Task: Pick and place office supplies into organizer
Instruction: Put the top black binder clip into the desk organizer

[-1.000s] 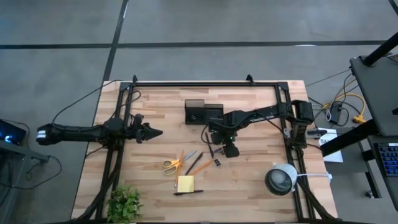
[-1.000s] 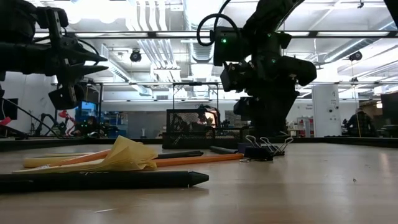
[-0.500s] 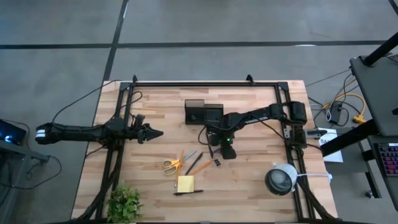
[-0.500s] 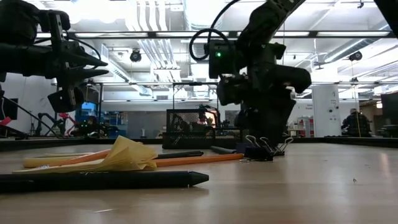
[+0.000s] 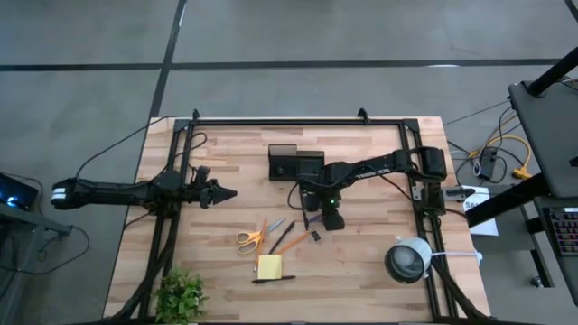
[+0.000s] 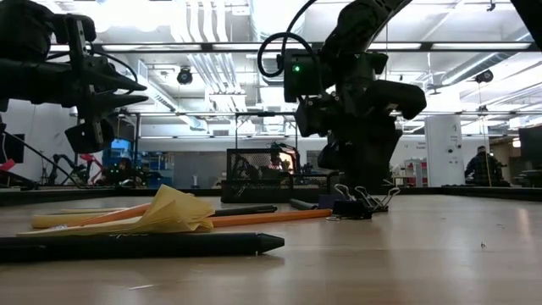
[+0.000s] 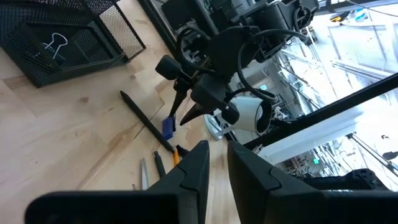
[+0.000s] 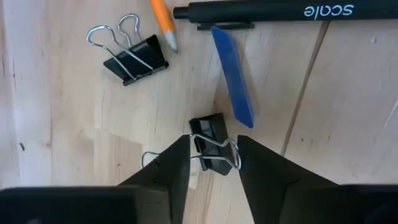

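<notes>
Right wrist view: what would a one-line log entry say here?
right gripper: open, straddling binder clip on table | left gripper: waiting, left table side | organizer: one clip inside

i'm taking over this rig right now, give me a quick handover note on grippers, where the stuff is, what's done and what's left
Right gripper: open, low over the table, fingers either side of a binder clip, not yet closed.
Left gripper: waiting above the table's left side, holding nothing.
Organizer: at the table's far middle; one clip already lies inside.
On the table: second binder clip, blue piece, black pen, orange pencil, scissors, sticky-note pad, another pen.
Done: one clip. Left: everything else.
</notes>
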Tool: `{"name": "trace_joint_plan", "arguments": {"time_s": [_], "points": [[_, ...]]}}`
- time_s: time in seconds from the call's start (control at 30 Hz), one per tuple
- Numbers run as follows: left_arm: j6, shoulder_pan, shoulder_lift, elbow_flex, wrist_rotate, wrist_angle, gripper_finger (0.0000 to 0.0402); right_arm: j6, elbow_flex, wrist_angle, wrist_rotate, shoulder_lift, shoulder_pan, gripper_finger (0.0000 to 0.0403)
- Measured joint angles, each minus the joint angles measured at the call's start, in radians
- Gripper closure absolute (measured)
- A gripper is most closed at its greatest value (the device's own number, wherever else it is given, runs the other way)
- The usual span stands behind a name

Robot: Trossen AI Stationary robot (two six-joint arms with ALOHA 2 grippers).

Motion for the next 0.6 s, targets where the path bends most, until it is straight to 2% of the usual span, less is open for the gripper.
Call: {"name": "trace_joint_plan", "arguments": {"time_s": [0.3, 0.43, 0.6], "points": [[0.000, 0.000, 0.000, 0.000, 0.000, 0.000, 0.0359, -0.034, 0.002, 0.001, 0.063, -0.004, 0.000, 0.0381], [0.000, 0.000, 0.000, 0.000, -0.001, 0.000, 0.0359, 0.000, 0.036, -0.006, 0.180, -0.013, 0.001, 0.0393], [0.000, 0.000, 0.000, 0.000, -0.001, 0.000, 0.0359, 0.001, 0.191, 0.017, 0.355, -0.069, -0.011, 0.0395]]}}
